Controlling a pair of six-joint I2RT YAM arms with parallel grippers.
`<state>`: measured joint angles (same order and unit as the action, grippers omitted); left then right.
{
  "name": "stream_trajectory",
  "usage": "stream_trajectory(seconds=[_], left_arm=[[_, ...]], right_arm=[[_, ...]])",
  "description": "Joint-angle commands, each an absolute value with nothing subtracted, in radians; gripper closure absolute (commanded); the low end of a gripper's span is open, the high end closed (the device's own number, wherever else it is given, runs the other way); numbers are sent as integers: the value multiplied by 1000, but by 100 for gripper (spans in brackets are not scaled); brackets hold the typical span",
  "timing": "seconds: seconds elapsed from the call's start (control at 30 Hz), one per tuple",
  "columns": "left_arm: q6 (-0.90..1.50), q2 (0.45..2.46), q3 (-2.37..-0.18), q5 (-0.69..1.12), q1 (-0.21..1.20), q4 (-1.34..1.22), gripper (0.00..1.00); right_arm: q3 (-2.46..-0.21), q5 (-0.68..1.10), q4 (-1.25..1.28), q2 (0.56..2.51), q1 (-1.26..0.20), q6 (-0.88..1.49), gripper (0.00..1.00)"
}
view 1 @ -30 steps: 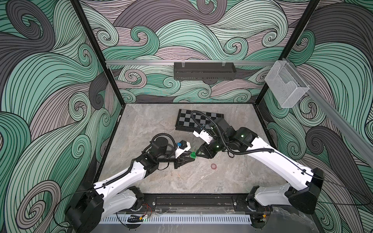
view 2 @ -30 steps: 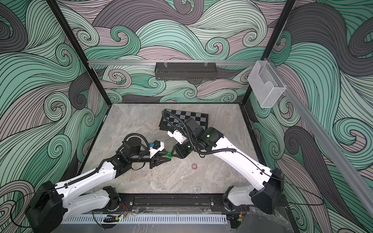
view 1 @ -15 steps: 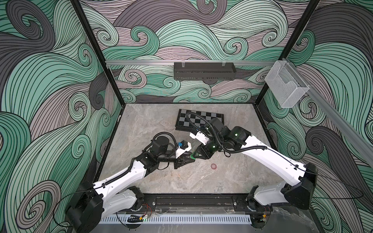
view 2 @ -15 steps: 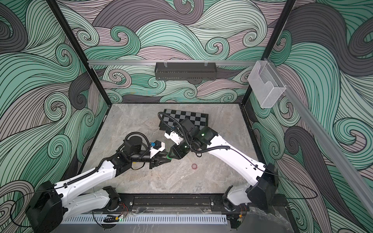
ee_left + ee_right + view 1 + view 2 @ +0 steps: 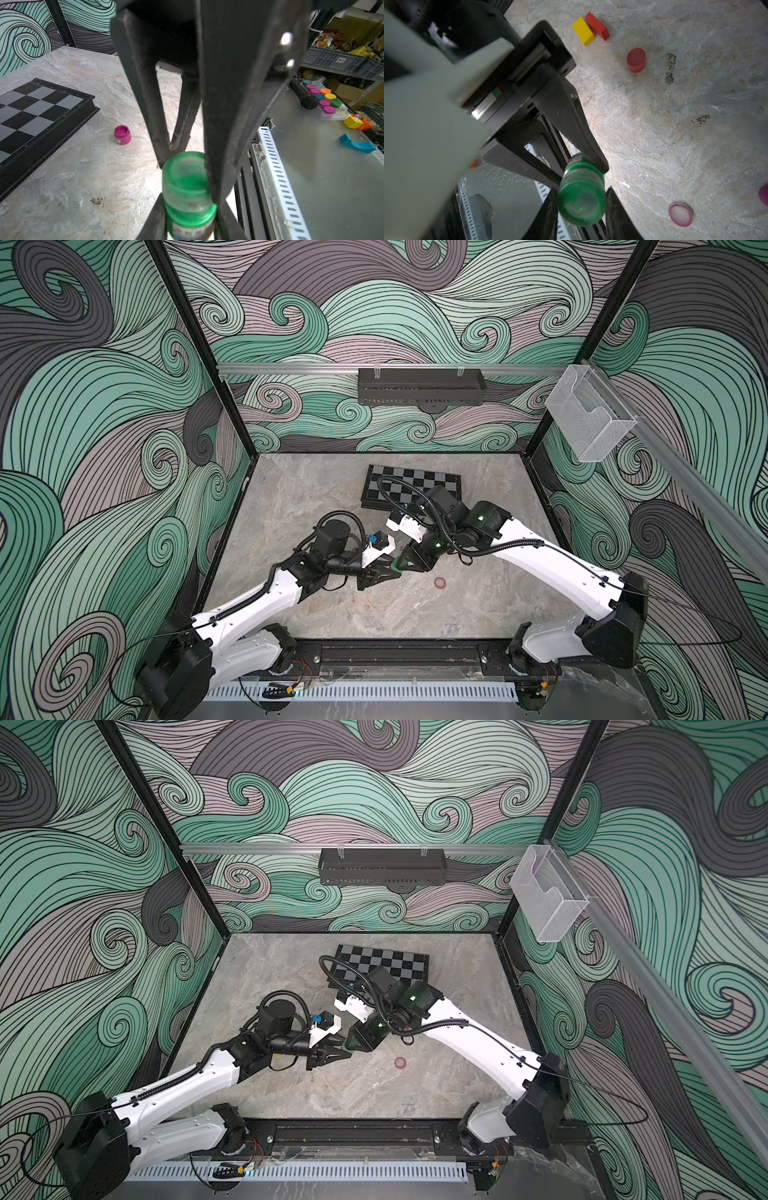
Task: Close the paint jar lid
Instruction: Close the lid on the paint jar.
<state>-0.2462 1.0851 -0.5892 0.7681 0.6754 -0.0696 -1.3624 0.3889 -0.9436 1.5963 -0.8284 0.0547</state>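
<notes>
Paint jar [image 5: 192, 225] gripped by left claw [image 5: 390, 569], lid [image 5: 581, 200] by right claw [image 5: 402, 563], over table [image 5: 316, 497] middle.

Both top views look steeply down from high in front onto the whole grey marbled stone counter [image 5: 291, 510], while both wrist views, very close, share the small green paint jar [image 5: 190, 215].

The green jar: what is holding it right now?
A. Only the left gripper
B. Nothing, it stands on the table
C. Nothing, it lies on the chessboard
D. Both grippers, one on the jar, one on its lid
D: the left gripper clamps the jar by its body, while the right gripper clamps the lid at its other end.
</notes>
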Motion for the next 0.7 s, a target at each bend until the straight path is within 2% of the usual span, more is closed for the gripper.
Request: stream_trajectory(seconds=[0.0,0.27,0.4,0.67], left_arm=[[-277,1085,-650,813,684,-110,94],[-275,1067,-640,776,684,-149,94],[-272,1045,-625,718,684,-184,94],[-277,1004,-589,601,686,-259,94]], right_arm=[[-1366,451,-919,1642,-847,0,80],[-1369,480,-913,1662,-851,46,81],[-1368,458,-914,1679,-850,138,85],[-1348,405,-913,1690,-857,293,85]])
